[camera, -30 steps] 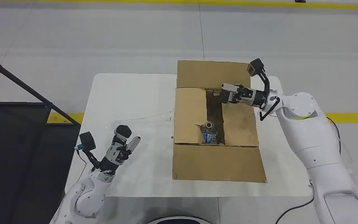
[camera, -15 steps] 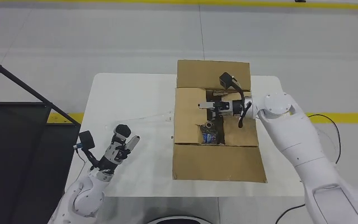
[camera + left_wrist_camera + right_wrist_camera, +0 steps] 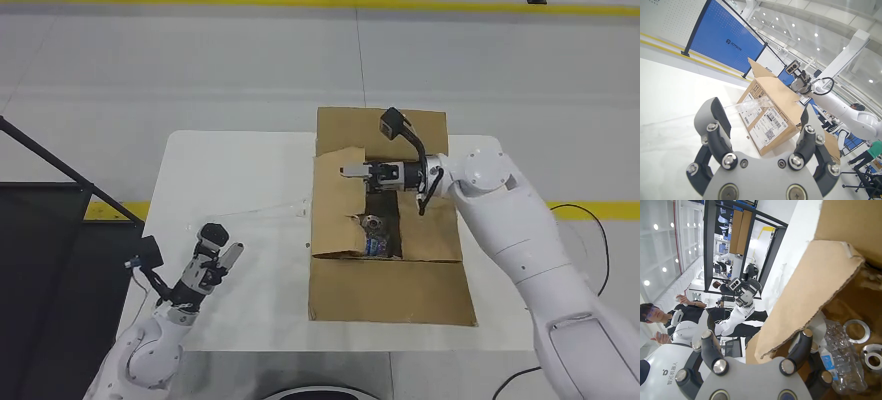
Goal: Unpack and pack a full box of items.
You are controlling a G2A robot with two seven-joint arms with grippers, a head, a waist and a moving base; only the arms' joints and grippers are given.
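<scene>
The cardboard box (image 3: pixel 390 290) stands in the middle of the white table (image 3: pixel 250 160) with only its far and near flaps spread. My right gripper (image 3: pixel 352 172) is over the far end of the left flap (image 3: pixel 335 205), which is raised. In the right wrist view the gripper (image 3: pixel 755 325) is open and straddles that flap's torn edge (image 3: pixel 810 291), one finger under it. Inside lie a crumpled clear bottle (image 3: pixel 840 357) with a blue label and two metal rings (image 3: pixel 856 330). My left gripper (image 3: pixel 222 252) is open and empty over the table's near left, pointing at the box (image 3: pixel 770 117).
A strip of clear plastic (image 3: pixel 270 210) lies on the table left of the box and shows against its labelled side (image 3: pixel 751 104). A black panel (image 3: pixel 50 260) stands off the table's left edge.
My right gripper has swung from the box's far right corner across the opening to the left flap, whose edge has lifted. The left arm has shifted slightly.
</scene>
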